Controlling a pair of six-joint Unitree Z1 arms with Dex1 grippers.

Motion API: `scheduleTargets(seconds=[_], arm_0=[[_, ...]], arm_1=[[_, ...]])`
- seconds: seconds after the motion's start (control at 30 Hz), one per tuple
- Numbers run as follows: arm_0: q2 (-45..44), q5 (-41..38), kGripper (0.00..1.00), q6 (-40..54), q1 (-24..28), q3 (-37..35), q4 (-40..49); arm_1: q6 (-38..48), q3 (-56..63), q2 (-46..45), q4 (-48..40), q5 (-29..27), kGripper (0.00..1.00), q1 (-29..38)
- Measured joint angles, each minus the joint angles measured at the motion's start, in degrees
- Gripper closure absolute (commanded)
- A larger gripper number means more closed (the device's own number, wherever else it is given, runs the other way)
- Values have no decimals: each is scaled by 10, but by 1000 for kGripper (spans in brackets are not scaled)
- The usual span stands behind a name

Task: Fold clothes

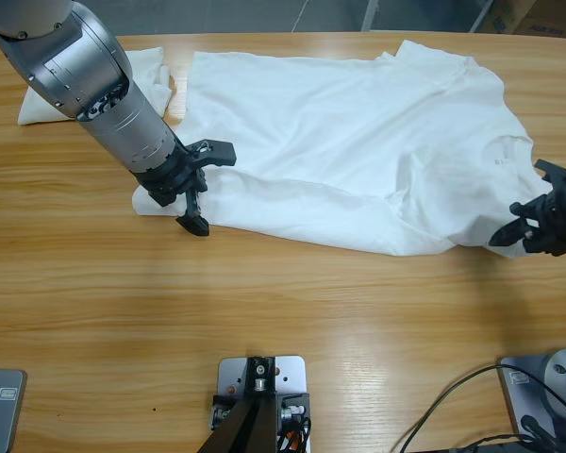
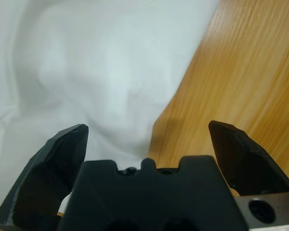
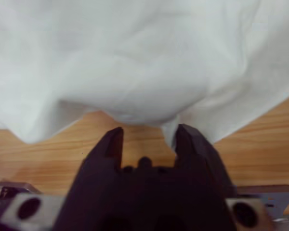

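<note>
A: Where does the T-shirt (image 1: 358,142) lie; and who has hold of it?

B: It lies spread and rumpled across the far half of the wooden table (image 1: 264,311), collar end towards the right edge; the left gripper (image 1: 200,189) sits at its near-left corner with jaws wide apart, nothing between them; in the left wrist view the left gripper (image 2: 147,130) straddles the cloth's edge, half over fabric, half over bare wood.

A: And the right gripper (image 1: 538,226)?

B: At the shirt's right end, near the collar; in the right wrist view the right gripper (image 3: 147,137) has its jaws close together with a small fold of hem hanging just at one tip; whether it truly pinches that fold, I cannot tell.

A: So what might fail?

B: I judge the left jaws may shut on wood and only a sliver of cloth, so the corner slips out on lifting; the right hold, if shallow, may let go too; then the fold goes crooked. A second folded white garment (image 1: 156,80) sits just beside the shirt's far-left edge; a dragged sleeve could catch it.
</note>
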Motion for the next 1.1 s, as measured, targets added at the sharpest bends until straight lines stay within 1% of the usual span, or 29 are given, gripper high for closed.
scheduleTargets(seconds=[0.07, 0.13, 0.23, 0.43, 0.53, 0.6, 0.7, 0.83, 0.87, 0.9, 0.93, 0.97, 1.0, 1.03, 1.1], arm_0=[[0, 0, 50, 0, 0, 0, 0], [0, 0, 50, 0, 0, 0, 0], [0, 0, 50, 0, 0, 0, 0], [0, 0, 50, 0, 0, 0, 0], [0, 0, 50, 0, 0, 0, 0], [0, 0, 50, 0, 1, 0, 0], [0, 0, 50, 0, 2, 0, 0], [0, 0, 50, 0, 2, 0, 0], [0, 0, 50, 0, 2, 0, 0], [0, 0, 50, 0, 2, 0, 0], [0, 0, 50, 0, 2, 0, 0], [0, 0, 50, 0, 2, 0, 0], [0, 0, 50, 0, 2, 0, 0], [0, 0, 50, 0, 2, 0, 0], [0, 0, 50, 0, 2, 0, 0]], arm_1=[[0, -3, 0, 13, 0, 892, 0], [0, -6, 0, 25, -2, 1000, 0], [0, -16, 6, 37, -9, 1000, 0], [-7, -41, 26, 55, -49, 1000, -1], [-23, -94, 42, 123, -96, 1000, -10], [-29, -131, 57, 175, -119, 1000, -29], [-31, -160, 77, 224, -127, 1000, -54], [-30, -177, 112, 263, -136, 1000, -60], [-27, -180, 118, 273, -136, 923, -60], [-21, -184, 123, 283, -136, 717, -60], [-12, -188, 127, 296, -136, 412, -60], [0, -190, 129, 308, -136, 132, -60], [15, -192, 131, 322, -137, 24, -60], [35, -194, 131, 338, -139, 0, -60], [75, -198, 131, 368, -154, 0, -60]])
